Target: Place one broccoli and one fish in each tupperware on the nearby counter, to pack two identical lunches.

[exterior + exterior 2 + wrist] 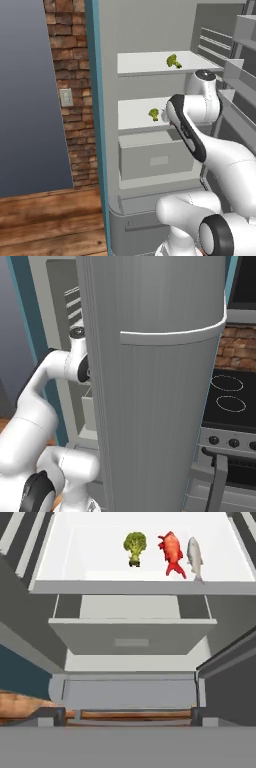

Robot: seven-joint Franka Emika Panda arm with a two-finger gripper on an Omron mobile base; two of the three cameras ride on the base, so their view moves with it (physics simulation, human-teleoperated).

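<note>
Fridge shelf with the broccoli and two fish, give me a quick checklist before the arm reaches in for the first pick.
1. Fridge door swung open, shelves exposed: ok.
2. Broccoli on the shelf, standing apart from the red fish: ok.
3. Silver fish close beside the red fish, room for fingers between: cannot tell.
4. Gripper open: ok.
5. Second broccoli on the upper shelf: ok.
6. Tupperware ready on the counter: cannot tell.

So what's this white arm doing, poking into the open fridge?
It is reaching into the fridge for food to pack into lunches, and its gripper is open and holds nothing. On the shelf it faces lie a broccoli, a red fish and a silver fish, side by side and untouched. A second broccoli sits on the shelf above. A stove stands beside the fridge door.
</note>
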